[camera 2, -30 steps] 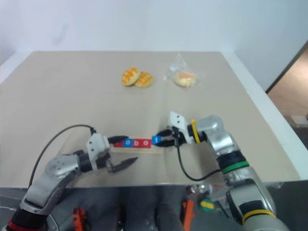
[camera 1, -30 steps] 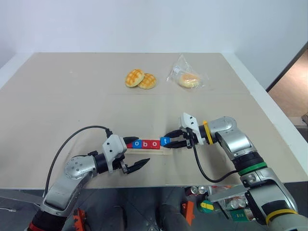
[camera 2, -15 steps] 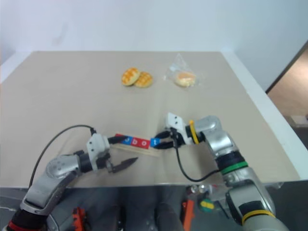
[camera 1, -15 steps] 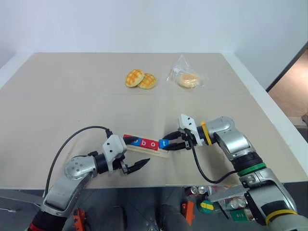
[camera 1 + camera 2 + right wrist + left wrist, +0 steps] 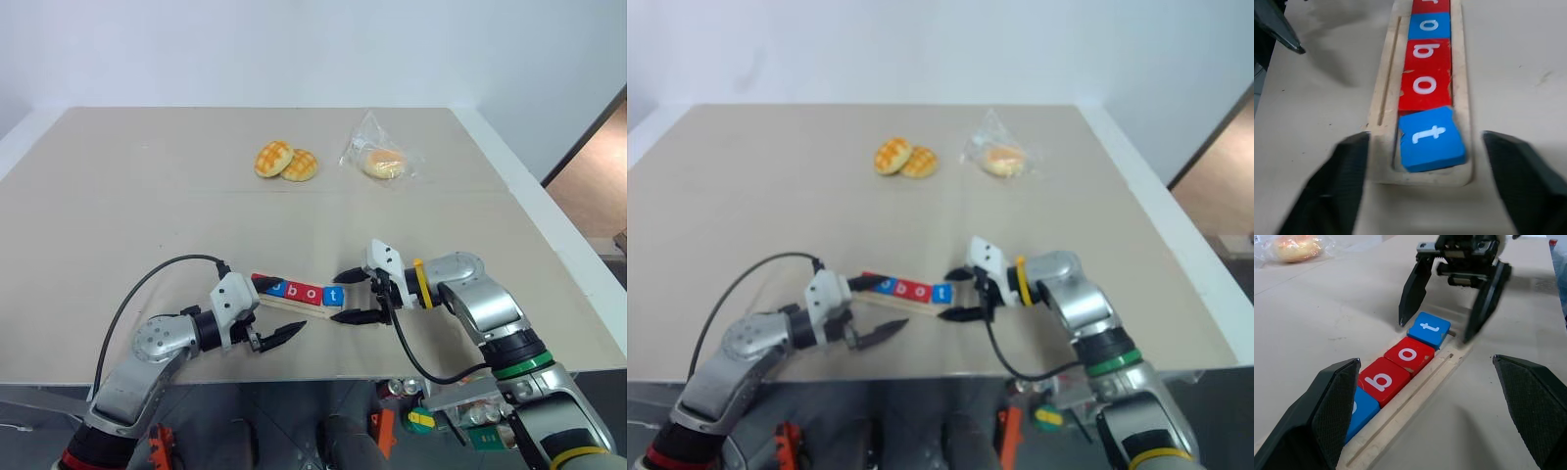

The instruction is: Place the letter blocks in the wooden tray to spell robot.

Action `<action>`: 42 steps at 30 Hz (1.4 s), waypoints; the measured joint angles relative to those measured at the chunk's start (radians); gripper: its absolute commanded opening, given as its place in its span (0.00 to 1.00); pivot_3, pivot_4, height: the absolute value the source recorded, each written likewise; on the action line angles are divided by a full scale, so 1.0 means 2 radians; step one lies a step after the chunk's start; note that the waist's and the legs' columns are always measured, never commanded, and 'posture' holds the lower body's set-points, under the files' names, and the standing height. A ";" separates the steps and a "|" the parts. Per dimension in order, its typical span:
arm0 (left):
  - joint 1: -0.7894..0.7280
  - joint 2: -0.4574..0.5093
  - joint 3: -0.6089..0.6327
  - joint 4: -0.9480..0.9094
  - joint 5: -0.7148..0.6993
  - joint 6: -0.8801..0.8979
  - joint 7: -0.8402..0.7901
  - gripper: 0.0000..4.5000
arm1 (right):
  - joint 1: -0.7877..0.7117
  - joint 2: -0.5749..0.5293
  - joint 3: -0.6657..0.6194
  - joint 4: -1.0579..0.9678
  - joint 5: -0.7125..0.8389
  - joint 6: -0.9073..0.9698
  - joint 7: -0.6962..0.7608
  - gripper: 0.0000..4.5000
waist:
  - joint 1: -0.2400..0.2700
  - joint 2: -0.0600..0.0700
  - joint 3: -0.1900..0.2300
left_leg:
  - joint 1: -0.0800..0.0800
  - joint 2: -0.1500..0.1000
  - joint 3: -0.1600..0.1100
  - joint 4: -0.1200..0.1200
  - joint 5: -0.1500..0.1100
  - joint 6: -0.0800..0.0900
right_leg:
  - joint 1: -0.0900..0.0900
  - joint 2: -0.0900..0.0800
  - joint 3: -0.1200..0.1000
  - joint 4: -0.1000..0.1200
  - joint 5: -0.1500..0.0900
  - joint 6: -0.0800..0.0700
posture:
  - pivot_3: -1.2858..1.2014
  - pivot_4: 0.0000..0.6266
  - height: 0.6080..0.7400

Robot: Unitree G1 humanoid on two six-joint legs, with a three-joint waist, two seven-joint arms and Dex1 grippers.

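The right gripper [image 5: 345,298] stands wide open at the right end of the wooden tray [image 5: 1464,129], one black finger on each side of that end and nothing between them in its hold. Its fingers [image 5: 1411,290] point along the table toward the robot's left and tilt a little downward, their tips close to the table surface. Behind them the white gripper body and the yellow wrist ring lead back to a silver forearm that runs off to the right and toward the near table edge, with a black cable looping below it.

The left gripper [image 5: 272,308] is also spread wide and holds nothing. Its fingers lie about level and point to the right; the farther one sits at the left end of the tray, the nearer one ends just in front of the tray. Its forearm angles down and left past the table's near edge, a black cable arching above it.

The letter blocks [image 5: 1425,54] sit in a row in the tray, which lies slanted on the table [image 5: 147,196] between the two grippers. The blue t block [image 5: 1431,139] at the right end is skewed and not flush with its red neighbour.

Far back on the table lie two buns [image 5: 285,161] and a bagged bun [image 5: 381,160].
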 measured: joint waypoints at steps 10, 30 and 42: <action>0.000 0.000 0.001 0.002 -0.001 -0.001 -0.002 1.00 | -0.006 0.006 -0.050 -0.029 0.045 0.079 -0.056 1.00 | 0.000 0.000 0.000 | 0.000 0.000 0.000 0.000 0.000 0.000 | 0.000 0.000 0.000 0.000 0.000 0.000 | 0.52 0.24 1.00; 0.000 0.001 0.004 0.000 -0.002 -0.002 -0.018 1.00 | 0.150 0.116 -0.132 -0.181 0.039 0.097 -0.348 0.01 | -0.001 0.000 0.000 | -0.001 0.000 0.000 0.000 0.000 0.000 | -0.001 0.000 0.000 0.000 0.000 0.000 | 0.52 0.24 1.00; -0.004 -0.001 0.001 0.000 0.000 -0.002 -0.020 1.00 | 0.184 0.110 -0.103 -0.218 0.039 0.095 -0.347 0.01 | -0.001 0.000 0.000 | -0.001 0.000 0.000 0.000 0.000 0.000 | -0.001 0.000 0.000 0.000 0.000 0.000 | 0.52 0.24 1.00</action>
